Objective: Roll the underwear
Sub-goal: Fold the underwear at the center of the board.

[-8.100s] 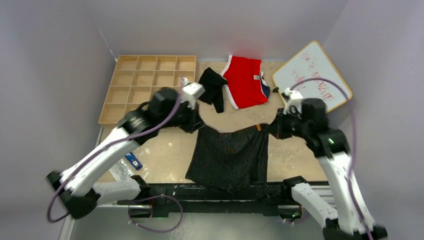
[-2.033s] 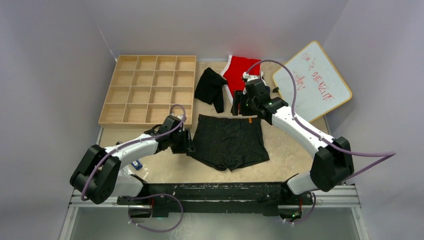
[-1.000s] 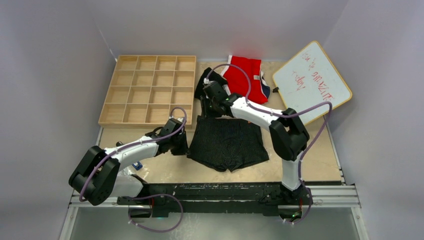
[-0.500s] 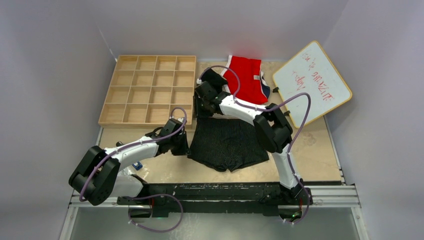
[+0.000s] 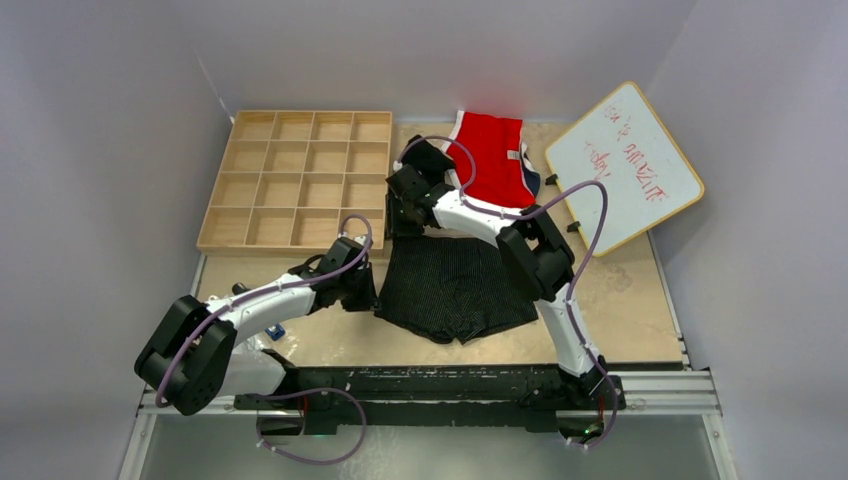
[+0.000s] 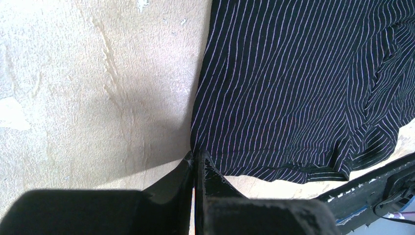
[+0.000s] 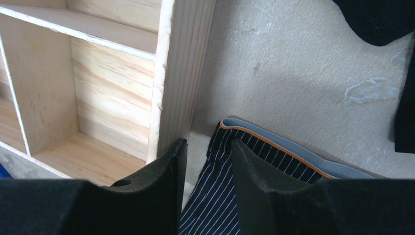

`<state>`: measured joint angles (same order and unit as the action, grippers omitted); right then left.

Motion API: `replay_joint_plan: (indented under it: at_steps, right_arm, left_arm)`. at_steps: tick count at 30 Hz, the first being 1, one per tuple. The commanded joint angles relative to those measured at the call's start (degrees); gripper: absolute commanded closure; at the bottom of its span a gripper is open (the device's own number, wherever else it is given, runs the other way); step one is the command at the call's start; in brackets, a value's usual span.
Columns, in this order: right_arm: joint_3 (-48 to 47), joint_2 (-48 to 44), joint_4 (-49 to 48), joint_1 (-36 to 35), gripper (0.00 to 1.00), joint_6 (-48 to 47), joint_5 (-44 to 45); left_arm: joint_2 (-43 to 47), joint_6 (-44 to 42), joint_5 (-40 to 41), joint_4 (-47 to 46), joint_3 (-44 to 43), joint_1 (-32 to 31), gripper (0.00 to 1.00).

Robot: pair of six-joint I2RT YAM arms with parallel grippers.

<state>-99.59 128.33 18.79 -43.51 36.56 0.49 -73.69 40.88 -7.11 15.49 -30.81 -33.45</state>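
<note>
The striped black underwear (image 5: 455,285) lies flat on the tan mat and also shows in the left wrist view (image 6: 293,83). My left gripper (image 5: 371,295) is shut, its tips (image 6: 196,154) pinching the garment's near left corner. My right gripper (image 5: 400,223) is open and low over the far left corner. Its fingers straddle the left end of the grey, orange-edged waistband (image 7: 293,154), right beside the tray wall. The second, plain black underwear is mostly hidden under my right arm from above. Part of it shows in the right wrist view (image 7: 379,19).
The wooden grid tray (image 5: 295,180) stands at the back left, its wall (image 7: 178,73) touching distance from my right fingers. Red briefs (image 5: 495,160) lie at the back centre. A whiteboard (image 5: 625,160) leans at the back right.
My right arm has swung left along the waistband, from its right end to the left corner by the tray. My left gripper has stayed at the garment's left edge.
</note>
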Motion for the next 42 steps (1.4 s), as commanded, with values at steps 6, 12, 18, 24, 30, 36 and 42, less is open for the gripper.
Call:
replay_joint_plan:
  at_steps: [6, 12, 18, 24, 30, 36, 42]
  right_arm:
    - [-4.2, 2.8, 4.0, -0.4, 0.61, -1.1, 6.3]
    - [-4.6, 4.5, 6.2, -0.9, 0.68, -1.4, 9.4]
    - [-6.3, 5.8, 8.7, -1.2, 0.73, -1.8, 12.8]
    - [-8.0, 5.7, 9.5, -1.2, 0.85, -1.7, 10.2]
    - [-8.1, 2.7, 8.5, -1.1, 1.00, -2.2, 6.4]
    - [-5.9, -1.6, 4.4, -0.5, 1.00, -3.6, 0.8]
    - [4.1, -10.4, -5.5, 2.8, 1.00, -1.2, -8.6]
  left_arm:
    - [0.0, -1.1, -1.7, -1.5, 0.5, -0.2, 1.00]
    - [0.0, -0.8, -1.7, -1.8, 0.5, -0.2, 1.00]
    - [-0.2, -0.7, -2.1, -2.0, 0.6, -0.2, 1.00]
    - [-0.2, -0.6, -2.0, -2.1, 0.4, -0.2, 1.00]
    - [0.6, -0.7, -0.6, -0.5, -0.8, -0.2, 1.00]
    - [1.9, -0.6, 0.5, 1.1, -2.0, -0.2, 1.00]
    - [5.2, -2.1, 1.8, 6.0, -5.6, -0.2, 1.00]
